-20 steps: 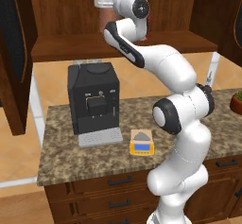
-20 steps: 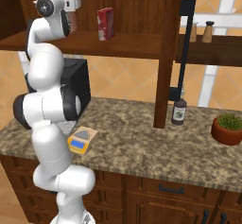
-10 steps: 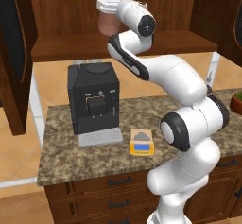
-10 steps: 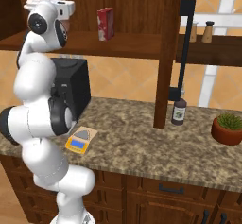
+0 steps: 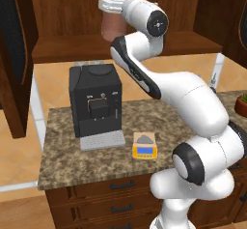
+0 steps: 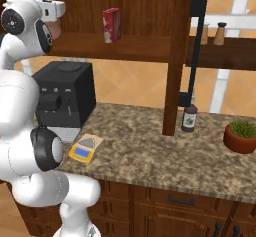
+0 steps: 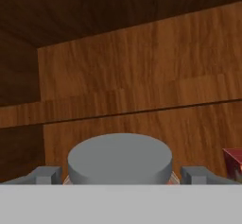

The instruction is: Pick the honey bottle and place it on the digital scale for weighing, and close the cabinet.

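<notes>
— Two light grey fingertips of the pincer (image 7: pixel 120 175) stand one on each side of the grey lid of the honey bottle (image 7: pixel 119 159), close against the jar below the lid. It looks pinched on the bottle, though the hand view cuts off the contact itself, so I'd call that likely, not certain.

— Where is the bottle, then?

— Up in the cabinet (image 5: pixel 144 10), at shelf height, under the hand; in the left base view its reddish-brown body (image 5: pixel 113 26) shows just beside the white wrist. Whether it rests on the shelf or is already lifted a little, I cannot tell. A grip from the side, just below the lid, makes sense: the jar is stout and must stay upright.

— And what's beside it?

— A red-and-white carton (image 6: pixel 111 25) stands further along the same shelf, apart from the jar, so the way out looks free.

— Where must it go?

— Down to the digital scale (image 5: pixel 144 145), which lies on the stone surface (image 5: pixel 62 160) just beside the black coffee machine (image 5: pixel 94 105), its plate bare. The arm must bring the jar forward out of the cabinet, then lower it well down.

— The cabinet?

— Open; its door (image 6: pixel 181 56) hangs out over the surface, not yet closed.
</notes>
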